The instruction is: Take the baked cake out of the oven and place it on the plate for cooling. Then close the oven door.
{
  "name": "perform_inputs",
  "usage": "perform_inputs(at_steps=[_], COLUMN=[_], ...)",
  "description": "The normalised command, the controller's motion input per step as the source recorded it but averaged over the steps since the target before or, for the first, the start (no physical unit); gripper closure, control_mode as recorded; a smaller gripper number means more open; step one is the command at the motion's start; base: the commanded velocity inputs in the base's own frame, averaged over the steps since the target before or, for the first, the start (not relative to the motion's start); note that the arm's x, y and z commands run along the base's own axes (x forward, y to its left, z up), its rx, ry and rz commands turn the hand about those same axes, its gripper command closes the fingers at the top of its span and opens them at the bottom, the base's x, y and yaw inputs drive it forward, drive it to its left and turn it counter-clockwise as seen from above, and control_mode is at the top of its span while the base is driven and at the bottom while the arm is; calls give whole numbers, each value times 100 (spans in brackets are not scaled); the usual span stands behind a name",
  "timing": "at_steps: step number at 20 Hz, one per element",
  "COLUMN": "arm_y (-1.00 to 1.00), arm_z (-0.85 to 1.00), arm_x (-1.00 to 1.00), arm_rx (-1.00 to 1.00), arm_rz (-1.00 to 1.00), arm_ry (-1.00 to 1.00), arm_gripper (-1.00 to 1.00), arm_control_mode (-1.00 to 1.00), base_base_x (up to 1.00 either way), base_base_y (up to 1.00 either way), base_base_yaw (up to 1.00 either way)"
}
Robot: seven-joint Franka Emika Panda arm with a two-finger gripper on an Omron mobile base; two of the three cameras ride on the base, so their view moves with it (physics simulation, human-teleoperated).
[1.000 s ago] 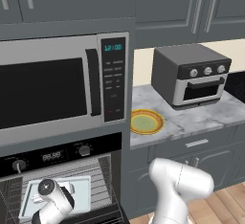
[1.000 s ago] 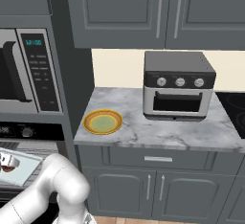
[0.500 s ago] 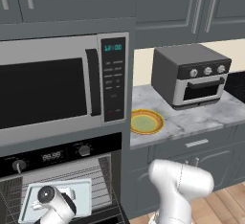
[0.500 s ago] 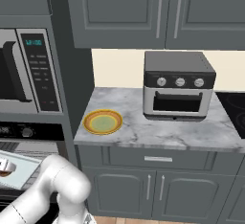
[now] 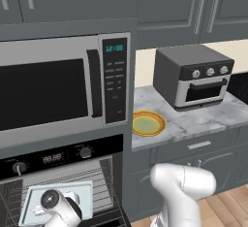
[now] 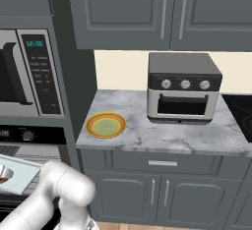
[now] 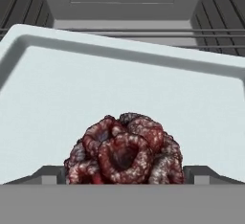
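Right now gripper (image 7: 125,177) sits inside oven (image 5: 63,182), fingers either side of baked cake (image 7: 125,150) near front edge of baking tray (image 7: 57,103); can't tell if clamped. Plate (image 6: 105,125) near counter's (image 6: 167,135) left edge.

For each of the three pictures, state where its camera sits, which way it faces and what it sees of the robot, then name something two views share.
Left base view: behind the arm, leftward, facing the oven; arm lower right.
Right base view: behind, rightward, facing the counter; arm lower left.
Hand view: on the hand, inside the oven, the gripper at the baked cake on its tray.
Both base views share the plate.
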Motion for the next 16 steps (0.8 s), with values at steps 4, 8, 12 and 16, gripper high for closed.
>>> perform_inputs(at_steps=[4,8,12,16], arm_y=[-32,-36,-41,-43], arm_z=[39,42,48,45], arm_x=[-36,-41,-39,-47], arm_rx=[0,0,1,0], arm_rz=[0,0,0,0], arm_ry=[0,0,0,-1], arm_gripper=[100,100,100,100], arm_control_mode=[-100,-100,-100,-100], base_base_x=[0,0,0,0], base_base_y=[0,0,0,0], base_base_yaw=[0,0,0,0])
